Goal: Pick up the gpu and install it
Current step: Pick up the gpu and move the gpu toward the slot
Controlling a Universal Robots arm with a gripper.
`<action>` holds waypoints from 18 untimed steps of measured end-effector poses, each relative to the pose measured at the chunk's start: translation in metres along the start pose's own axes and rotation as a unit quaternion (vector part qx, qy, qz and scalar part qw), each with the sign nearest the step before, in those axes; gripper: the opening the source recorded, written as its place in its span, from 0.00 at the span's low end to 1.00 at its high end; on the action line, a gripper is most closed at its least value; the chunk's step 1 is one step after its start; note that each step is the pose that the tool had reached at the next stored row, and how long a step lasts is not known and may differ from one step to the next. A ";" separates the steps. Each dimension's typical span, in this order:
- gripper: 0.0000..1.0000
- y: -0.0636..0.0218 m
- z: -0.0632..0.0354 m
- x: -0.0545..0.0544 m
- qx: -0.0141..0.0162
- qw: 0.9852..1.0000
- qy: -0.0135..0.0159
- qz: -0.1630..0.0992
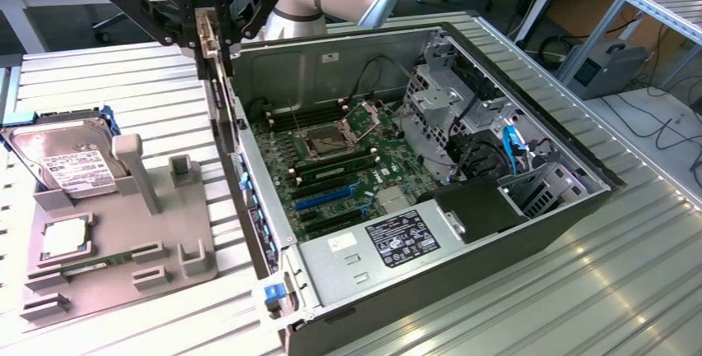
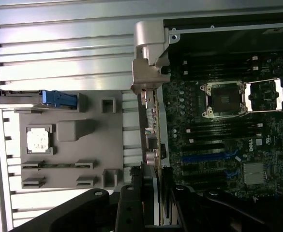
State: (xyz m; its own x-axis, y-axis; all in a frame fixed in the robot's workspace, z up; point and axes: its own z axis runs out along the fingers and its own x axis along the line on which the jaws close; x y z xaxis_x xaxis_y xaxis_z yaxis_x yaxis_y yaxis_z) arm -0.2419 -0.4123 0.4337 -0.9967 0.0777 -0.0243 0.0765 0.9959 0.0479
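Nearest in the exterior view, the open case (image 1: 439,307) lies on the ribbed desk (image 1: 570,290) with its board (image 1: 340,167) showing. On the exterior view's left, a grey tray (image 1: 110,274) stands just beside it, with a hard drive (image 1: 71,167) in its far holder. Farther back, the gpu (image 1: 223,101) hangs edge-on along the case wall next to the tray. It is above the board and in no slot. Whether it hangs just inside or over that wall I cannot tell. The tool (image 1: 214,39) is clamped on the card's upper edge, and in the wrist view the silvery bracket points away from the tool. The card looks light and stiff but fragile. The bare edge seems the best place to grip it, away from the fan and contacts.
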 end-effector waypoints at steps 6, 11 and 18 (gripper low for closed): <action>0.27 0.0002 0.0002 -0.003 0.000 1.000 0.000 0.000; 0.27 0.0004 0.0004 -0.006 0.000 1.000 0.000 0.000; 0.27 0.0007 0.0007 -0.009 0.000 1.000 0.000 0.000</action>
State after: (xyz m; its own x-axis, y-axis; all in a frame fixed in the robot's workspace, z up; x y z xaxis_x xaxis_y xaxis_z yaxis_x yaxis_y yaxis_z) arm -0.2324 -0.4123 0.4333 -0.9967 0.0777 -0.0243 0.0765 0.9959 0.0477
